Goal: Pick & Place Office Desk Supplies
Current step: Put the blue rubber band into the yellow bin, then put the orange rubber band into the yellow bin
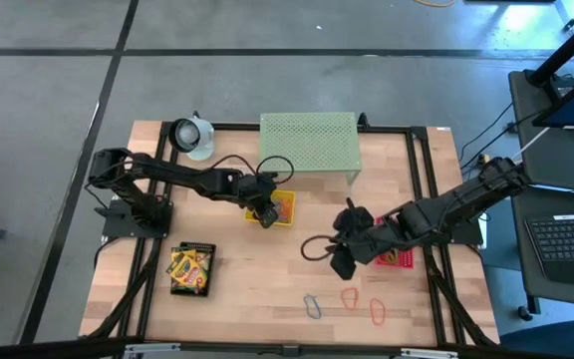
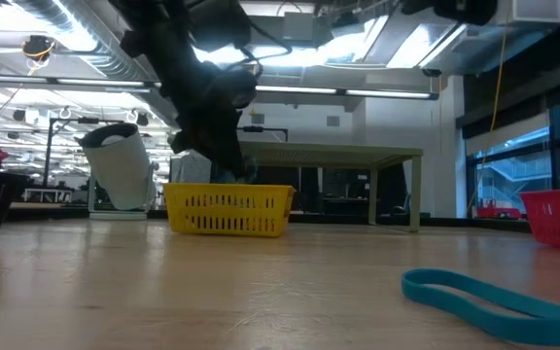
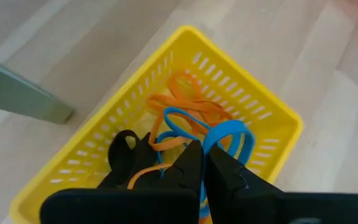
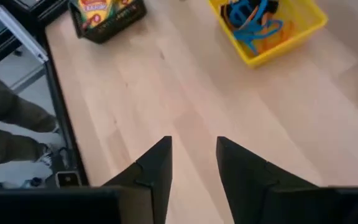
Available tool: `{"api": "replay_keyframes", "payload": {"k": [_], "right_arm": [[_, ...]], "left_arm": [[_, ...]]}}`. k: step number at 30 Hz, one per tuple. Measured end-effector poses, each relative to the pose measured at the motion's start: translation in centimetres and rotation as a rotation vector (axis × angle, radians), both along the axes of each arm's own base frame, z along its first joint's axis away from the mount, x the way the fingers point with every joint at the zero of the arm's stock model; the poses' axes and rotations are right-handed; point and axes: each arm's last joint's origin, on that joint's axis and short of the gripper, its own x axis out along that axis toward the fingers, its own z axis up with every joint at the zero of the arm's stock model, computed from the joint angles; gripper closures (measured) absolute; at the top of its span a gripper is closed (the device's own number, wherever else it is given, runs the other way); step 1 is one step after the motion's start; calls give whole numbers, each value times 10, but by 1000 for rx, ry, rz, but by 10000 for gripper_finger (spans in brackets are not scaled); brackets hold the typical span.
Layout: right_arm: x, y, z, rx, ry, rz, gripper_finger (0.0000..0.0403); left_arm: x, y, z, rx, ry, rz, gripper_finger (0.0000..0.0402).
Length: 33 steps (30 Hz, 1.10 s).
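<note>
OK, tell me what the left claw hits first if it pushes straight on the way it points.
The left claw, shut, points down into the yellow tray; it would probably meet the blue loop first, though depth is unclear.

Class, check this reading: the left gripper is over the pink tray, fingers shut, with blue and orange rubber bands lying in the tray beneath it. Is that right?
One detail is wrong: the tray's colour. The left gripper is over the yellow mesh tray, as the left wrist view shows. The rest stands: its fingers are shut, and blue rubber bands and orange rubber bands lie in that tray.
</note>
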Motion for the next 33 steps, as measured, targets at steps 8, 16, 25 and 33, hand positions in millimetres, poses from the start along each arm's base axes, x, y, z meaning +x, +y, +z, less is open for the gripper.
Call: {"api": "replay_keyframes", "payload": {"k": [8,16,25,33], "right_arm": [[-15,16,-24,29,70,-2,286],[-30,24,-67,109,183,10,286],[-54,41,-102,103,324,101,286],[-55,65,-149,49,481,193,286]], "left_arm": [[-1,12,0,-104,-13,-32,332],[4,24,11,-137,-52,-46,266],[25,18,61,-136,-219,-180,247],[36,-25,84,-118,-325,-319,253]]}}
